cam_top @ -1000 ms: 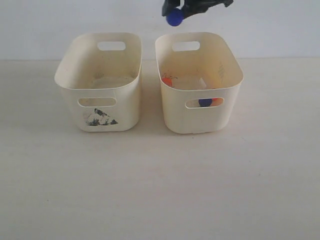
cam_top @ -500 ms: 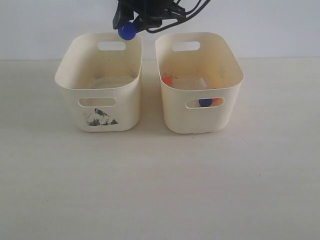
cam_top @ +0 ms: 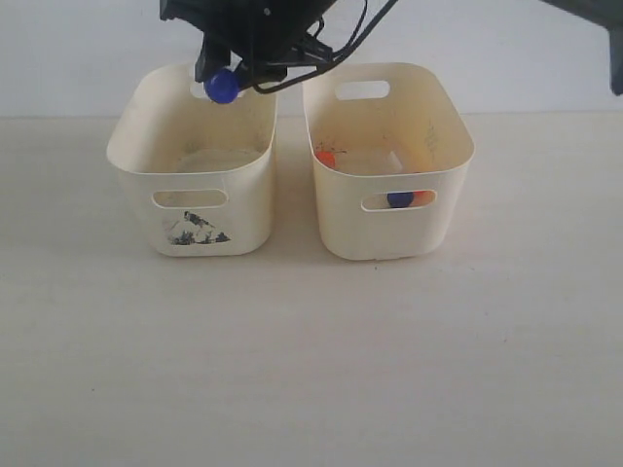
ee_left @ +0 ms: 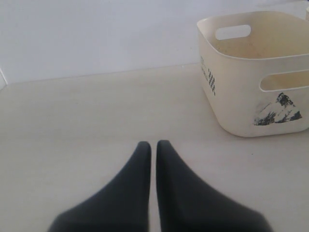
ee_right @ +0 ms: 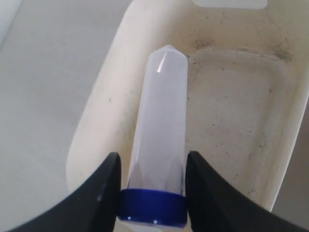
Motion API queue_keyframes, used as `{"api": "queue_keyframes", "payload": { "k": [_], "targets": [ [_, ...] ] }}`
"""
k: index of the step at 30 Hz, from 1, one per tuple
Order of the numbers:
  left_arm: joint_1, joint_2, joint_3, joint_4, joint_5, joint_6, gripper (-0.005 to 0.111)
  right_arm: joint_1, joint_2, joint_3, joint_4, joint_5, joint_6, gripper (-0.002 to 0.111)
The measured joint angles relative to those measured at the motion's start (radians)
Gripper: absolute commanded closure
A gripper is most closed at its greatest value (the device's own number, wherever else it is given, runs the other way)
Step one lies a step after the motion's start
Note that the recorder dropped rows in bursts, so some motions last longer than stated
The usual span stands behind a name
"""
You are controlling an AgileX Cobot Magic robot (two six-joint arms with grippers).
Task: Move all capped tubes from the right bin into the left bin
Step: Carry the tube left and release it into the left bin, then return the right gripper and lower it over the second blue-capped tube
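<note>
blue-capped tube (ee_right: 161,121) in right jaws — above left bin (cam_top: 248,209), left jaws together

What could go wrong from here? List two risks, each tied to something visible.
1. The blue-capped tube, held by the right gripper, hangs near the left bin rim in the right wrist view; released now, it might strike the rim and fall outside.
2. Lowered from here, the gripper could bump the bin's wall and shift it.
</note>
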Motion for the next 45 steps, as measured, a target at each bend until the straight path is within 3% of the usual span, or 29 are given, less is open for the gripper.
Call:
{"api": "queue_keyframes", "payload": {
  "k": [3, 4, 7, 16, 25, 29, 33, 34, 45],
  "targets": [
    [0.000, 0.000, 0.000, 0.000, 0.000, 0.000, 0.102, 0.006, 0.029, 0.001, -0.002, 0.019, -0.009, 0.035],
    [0.000, 0.000, 0.000, 0.000, 0.000, 0.000, 0.102, 0.011, 0.033, 0.001, -0.002, 0.026, -0.020, 0.033],
    [0.000, 0.000, 0.000, 0.000, 0.000, 0.000, 0.102, 0.017, 0.035, 0.001, 0.005, 0.049, -0.044, 0.049],
    [0.000, 0.000, 0.000, 0.000, 0.000, 0.000, 0.102, 0.012, -0.059, 0.005, -0.025, 0.193, -0.178, 0.108],
    [0.000, 0.000, 0.000, 0.000, 0.000, 0.000, 0.102, -0.143, -0.192, 0.001, -0.202, 0.310, -0.170, 0.108],
    [0.000, 0.000, 0.000, 0.000, 0.000, 0.000, 0.102, -0.195, -0.151, 0.001, -0.323, 0.360, -0.140, 0.095],
    [0.000, 0.000, 0.000, 0.000, 0.000, 0.000, 0.102, -0.200, -0.084, 0.001, -0.345, 0.358, -0.124, 0.064],
    [0.000, 0.000, 0.000, 0.000, 0.000, 0.000, 0.102, -0.200, -0.062, 0.001, -0.345, 0.354, -0.118, 0.061],
    [0.000, 0.000, 0.000, 0.000, 0.000, 0.000, 0.102, -0.200, 0.092, 0.001, -0.406, 0.371, -0.069, 0.060]
  ]
}}
